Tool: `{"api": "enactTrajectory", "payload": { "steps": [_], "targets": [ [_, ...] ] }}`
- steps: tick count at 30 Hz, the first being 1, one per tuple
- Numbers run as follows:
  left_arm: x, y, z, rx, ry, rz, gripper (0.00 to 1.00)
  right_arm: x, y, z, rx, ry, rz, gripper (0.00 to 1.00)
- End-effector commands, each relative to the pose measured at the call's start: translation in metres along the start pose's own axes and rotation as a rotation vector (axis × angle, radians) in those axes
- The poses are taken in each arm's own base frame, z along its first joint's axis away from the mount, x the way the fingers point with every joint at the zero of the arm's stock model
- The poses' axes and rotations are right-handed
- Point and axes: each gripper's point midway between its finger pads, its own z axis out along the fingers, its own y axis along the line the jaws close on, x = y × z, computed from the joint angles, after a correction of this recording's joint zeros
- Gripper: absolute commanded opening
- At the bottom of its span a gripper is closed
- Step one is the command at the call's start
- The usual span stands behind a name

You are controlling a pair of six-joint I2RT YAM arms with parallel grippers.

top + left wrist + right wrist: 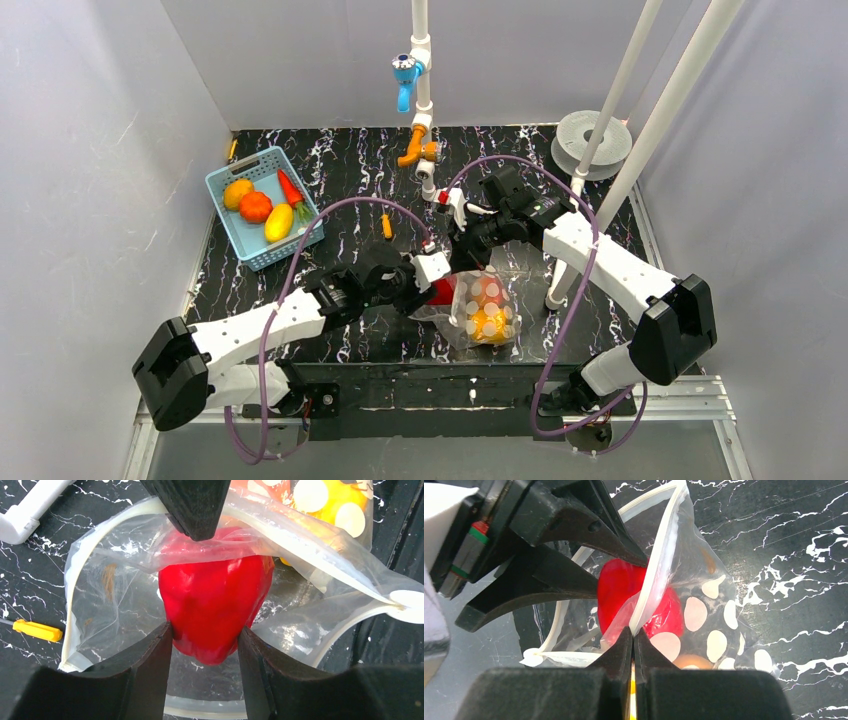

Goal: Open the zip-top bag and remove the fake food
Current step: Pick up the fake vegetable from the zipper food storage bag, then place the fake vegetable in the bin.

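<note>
The zip-top bag [488,312] lies at the table's near middle with its mouth open to the left. My left gripper [425,283] reaches into the mouth and is shut on a glossy red fake food piece [212,605], which touches both fingers [150,675]. My right gripper [633,632] is shut on the bag's white zip rim [659,565] and holds it up. A yellow-orange piece [490,323] and a red-orange piece [487,290] lie deeper in the dotted bag [716,615]. Several more fake food pieces [257,207], with a carrot, lie in the blue basket.
A light blue basket [225,180] stands at the back left. A small orange-handled screwdriver [387,226] lies mid-table and also shows in the left wrist view [37,630]. White pipes with a blue valve [405,72] stand at the back, a grey spool [590,140] and posts at the right.
</note>
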Motion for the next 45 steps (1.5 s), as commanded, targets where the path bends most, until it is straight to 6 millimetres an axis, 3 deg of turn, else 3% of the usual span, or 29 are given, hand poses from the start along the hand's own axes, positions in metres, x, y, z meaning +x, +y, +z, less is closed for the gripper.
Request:
{"api": "enactTrajectory", "payload": {
  "steps": [1,10,28,36,45],
  "targets": [
    [-0.001,-0.003,-0.018,0.031,0.073,-0.014,0.05,-0.004,-0.004,-0.002,0.033,-0.019,-0.019,0.01],
    [0.01,0.006,-0.038,-0.015,0.167,0.011,0.04,-0.004,-0.007,-0.003,0.047,-0.017,-0.016,0.01],
    [-0.012,0.012,-0.072,-0.087,0.029,-0.069,0.01,-0.004,-0.006,-0.002,0.04,-0.017,-0.013,0.01],
    [-0.016,0.04,-0.1,-0.216,-0.035,-0.186,0.01,-0.004,-0.005,-0.002,0.035,-0.018,-0.013,0.01],
    [-0.005,0.098,-0.135,-0.438,-0.07,-0.36,0.01,-0.004,-0.004,-0.002,0.032,-0.017,-0.012,0.01]
  ]
}}
